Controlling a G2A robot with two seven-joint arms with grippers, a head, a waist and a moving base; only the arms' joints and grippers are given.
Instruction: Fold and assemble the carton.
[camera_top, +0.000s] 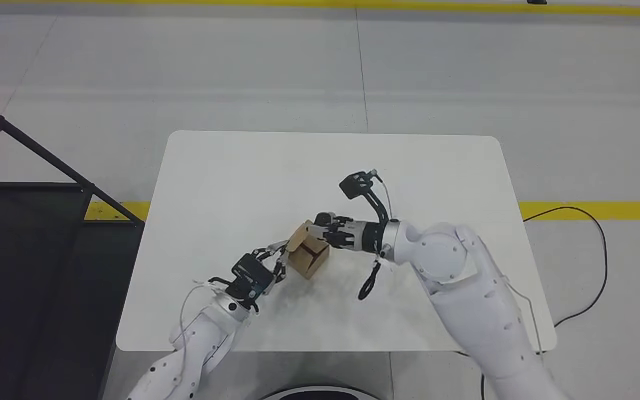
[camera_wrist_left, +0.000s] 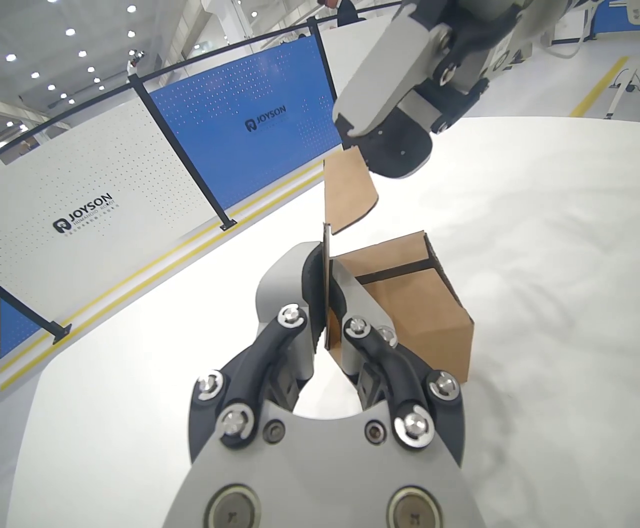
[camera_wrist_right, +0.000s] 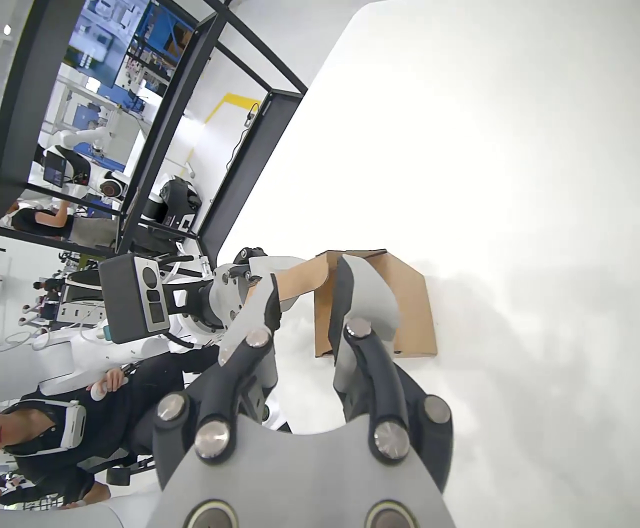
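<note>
Left wrist view, print noted:
- Blue perforated panel (camera_wrist_left: 280, 85) in the barrier behind: dark round logo followed by one bold wordmark in capitals (camera_wrist_left: 265, 122). A finer line runs beneath it, too small to make out.
- Adjoining white perforated panel (camera_wrist_left: 100, 160): the same mark in dark print (camera_wrist_left: 85, 215), slanted with the panel. The logo sits at its left and a small subline under it.

Right wrist view:
- Wall screen (camera_wrist_right: 107, 45) in the room behind shows coloured graphics; any lettering is too small to tell.
</note>
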